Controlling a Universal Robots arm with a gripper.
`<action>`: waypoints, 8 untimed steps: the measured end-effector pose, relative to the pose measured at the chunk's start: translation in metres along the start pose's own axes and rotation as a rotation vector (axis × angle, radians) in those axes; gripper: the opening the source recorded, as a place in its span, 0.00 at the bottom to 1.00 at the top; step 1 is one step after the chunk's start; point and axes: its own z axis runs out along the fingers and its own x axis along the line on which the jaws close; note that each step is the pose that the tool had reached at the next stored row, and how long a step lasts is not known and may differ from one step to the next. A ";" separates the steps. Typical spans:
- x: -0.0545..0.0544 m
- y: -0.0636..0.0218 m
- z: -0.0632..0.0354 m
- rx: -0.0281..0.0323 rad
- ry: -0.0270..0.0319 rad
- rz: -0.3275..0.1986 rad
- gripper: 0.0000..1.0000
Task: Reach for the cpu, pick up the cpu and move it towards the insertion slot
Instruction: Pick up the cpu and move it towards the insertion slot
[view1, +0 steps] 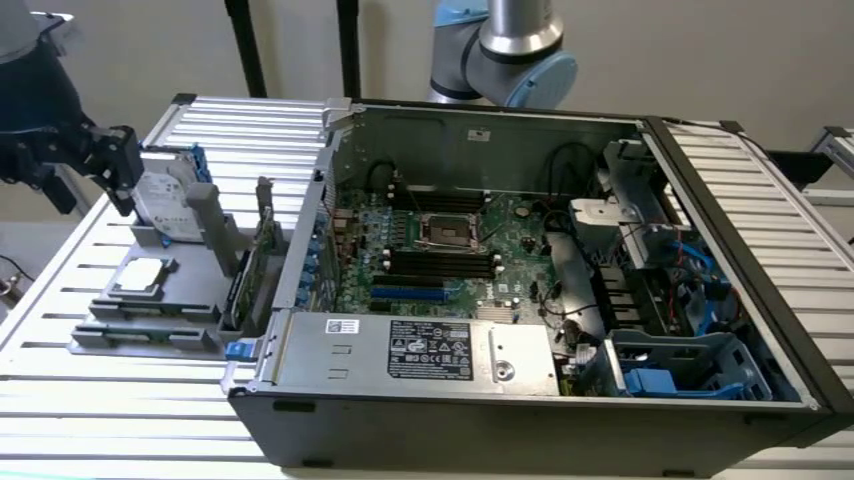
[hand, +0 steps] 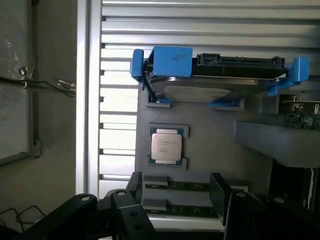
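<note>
A silver hard drive (hand: 215, 85) with blue rails stands near the jaws. A big open computer (view1: 534, 420) sits farther away on the counter (view1: 80, 400).

The cpu (hand: 166, 145) has a smooth silvery metal top; the holder (hand: 210, 131) is matt grey plastic.

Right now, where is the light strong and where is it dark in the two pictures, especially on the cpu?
Wrist view: the cpu is evenly lit, without glare on its metal top; the table slats beside it are washed out bright; the gripper is a dark silhouette. Exterior view: the insertion slot lies in the shaded case, its metal frame catching some light.
</note>
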 end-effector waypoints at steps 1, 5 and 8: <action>0.000 -0.0001 0.0018 0.0000 0.0000 0.000 0.65; 0.000 -0.0004 0.0090 0.0000 0.0000 0.001 0.65; 0.000 -0.0006 0.0144 0.0000 -0.0001 0.002 0.65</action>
